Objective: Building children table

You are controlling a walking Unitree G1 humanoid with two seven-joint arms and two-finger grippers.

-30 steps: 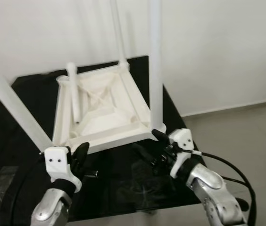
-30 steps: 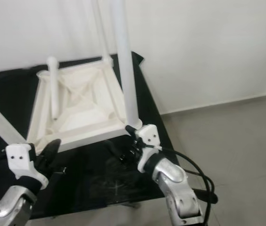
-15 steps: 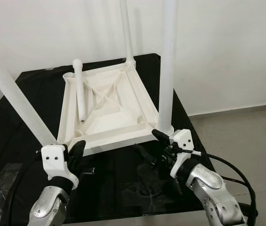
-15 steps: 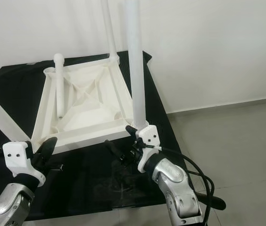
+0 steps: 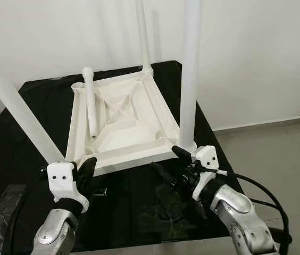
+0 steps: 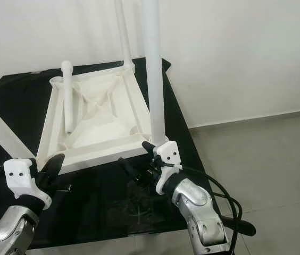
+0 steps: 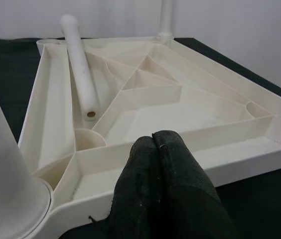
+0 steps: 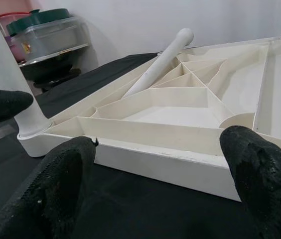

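Worktop (image 5: 33,106): black, glossy, set against a white wall; grey tiled floor (image 5: 277,143) to the robot's right
Tabletop (image 5: 121,125): one white plastic square, lying upside down in the middle of the worktop, its underside a web of thin ribs forming triangular cells with round sockets at the corners
Legs standing: three smooth white round tubes, upright in corner sockets: near left (image 5: 11,101), near right (image 5: 189,74), far right (image 5: 142,34)
Loose leg (image 5: 90,103): one, round-ended, lying inside the ribbed tray along its left side, hollow end facing the robot
Left pincer (image 7: 163,164): rough black fingers pressed together, holding nothing, just at the tabletop's near left edge
Right pincer (image 8: 160,169): fingers spread wide, holding nothing, facing the near right edge beside the right leg
Bins (image 8: 46,35): clear lidded tubs in the background, blurred
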